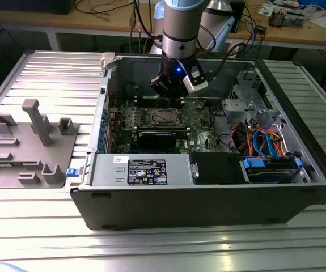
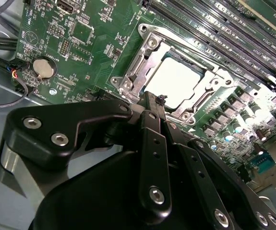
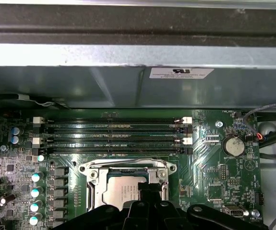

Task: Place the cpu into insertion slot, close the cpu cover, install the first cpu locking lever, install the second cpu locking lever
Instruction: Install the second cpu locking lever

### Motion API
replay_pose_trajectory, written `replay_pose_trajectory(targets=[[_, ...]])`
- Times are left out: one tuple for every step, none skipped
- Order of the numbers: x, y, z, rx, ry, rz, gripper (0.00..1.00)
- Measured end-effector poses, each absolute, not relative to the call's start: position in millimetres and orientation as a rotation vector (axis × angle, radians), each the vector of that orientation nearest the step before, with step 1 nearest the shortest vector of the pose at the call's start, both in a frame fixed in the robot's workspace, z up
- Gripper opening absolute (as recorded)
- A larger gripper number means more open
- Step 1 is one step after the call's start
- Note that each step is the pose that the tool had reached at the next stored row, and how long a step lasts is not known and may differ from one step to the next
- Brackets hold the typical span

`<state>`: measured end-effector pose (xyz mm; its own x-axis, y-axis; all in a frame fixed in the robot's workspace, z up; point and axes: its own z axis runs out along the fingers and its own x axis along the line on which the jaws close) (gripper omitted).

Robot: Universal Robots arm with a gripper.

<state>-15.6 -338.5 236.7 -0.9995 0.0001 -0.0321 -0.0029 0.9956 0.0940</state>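
Observation:
The cpu [image 2: 176,84] lies flat in the insertion slot [image 1: 164,117], its silvery top showing through the cut-out of the cpu cover [image 2: 142,60]. The cover is down around the chip, seen in both wrist views: cpu [image 3: 123,191], cover [image 3: 97,175]. My black gripper [image 2: 150,98] hangs just over the socket's edge with its fingers together and nothing visible between them. In the exterior view the gripper [image 1: 171,95] is inside the open computer case, just behind the socket. Whether a locking lever is latched I cannot tell.
Long black memory slots [image 3: 111,136] run beside the socket, and a coin battery [image 3: 231,146] sits on the green board. The case's metal wall [image 3: 128,86] stands close behind. A power supply [image 1: 143,170], a drive cage with cables [image 1: 265,141] and a grey fixture [image 1: 29,141] lie around.

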Motion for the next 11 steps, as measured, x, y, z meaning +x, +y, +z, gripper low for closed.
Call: replay_pose_trajectory(targets=[[-15.6, -338.4, 237.0, -0.002, 3.106, 0.146, 0.11], [-15.6, -338.4, 237.2, -0.002, 3.106, 0.146, 0.11], [-15.6, -338.4, 237.5, -0.002, 3.106, 0.146, 0.11], [-15.6, -338.4, 237.8, -0.002, 3.106, 0.146, 0.11], [-15.6, -338.4, 238.1, -0.002, 3.106, 0.146, 0.11], [-15.6, -338.4, 238.4, -0.002, 3.106, 0.146, 0.11], [-15.6, -338.4, 238.8, -0.002, 3.106, 0.147, 0.11], [-15.6, -338.4, 238.8, -0.002, 3.106, 0.147, 0.11], [-15.6, -338.4, 238.8, -0.002, 3.106, 0.147, 0.11], [-15.6, -338.5, 238.9, -0.002, 3.106, 0.146, 0.11], [-15.6, -338.7, 239.0, -0.002, 3.106, 0.146, 0.11]])
